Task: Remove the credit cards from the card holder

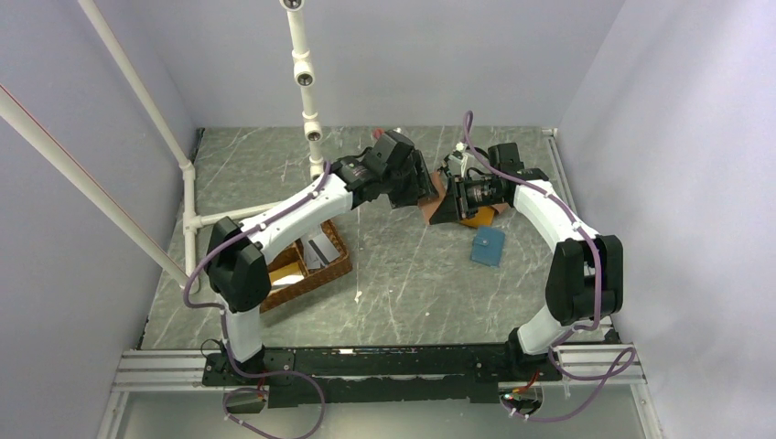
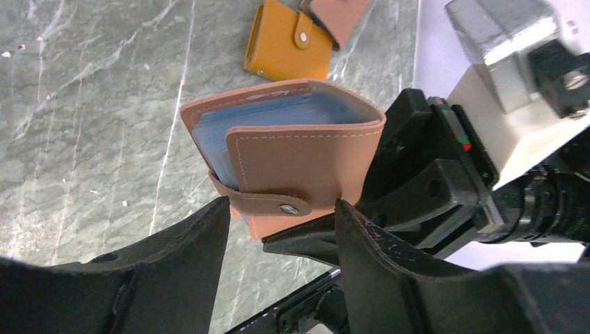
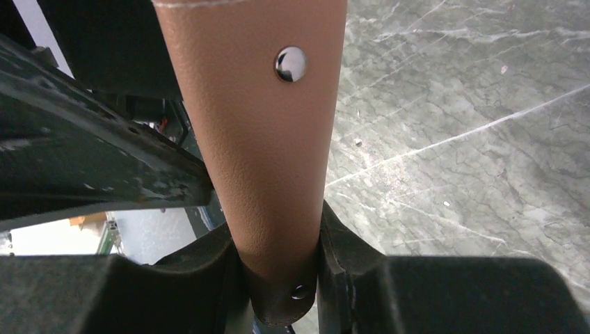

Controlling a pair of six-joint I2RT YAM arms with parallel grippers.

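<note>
The card holder (image 2: pixel 299 156) hangs in the air above the far half of the tabletop (image 1: pixel 403 274), right of centre. The right gripper (image 3: pixel 278 236) pinches it at its fold. The left gripper (image 2: pixel 282 205) is spread, one finger on each side of the snap tab (image 2: pixel 268 203), and grips nothing.

The holder looks light and soft: leather-like covers that would bend, and thin light-blue pockets (image 2: pixel 278 115) fanning at the open edge. The credit cards cannot be made out inside those pockets. They are probably stiff, slick and thin, so a firm pinch on an exposed card edge should work better than squeezing the covers. The tab looks fastened and likely needs freeing first.

The tabletop is smooth grey marble-patterned, probably slippery for flat cards. An orange wallet (image 2: pixel 289 50) and a teal-blue wallet (image 1: pixel 488 245) lie toward the right edge. A woven basket (image 1: pixel 339 265) sits left of centre. Plain walls close in, with a white pipe frame (image 1: pixel 307 82) at the far-left corner.
</note>
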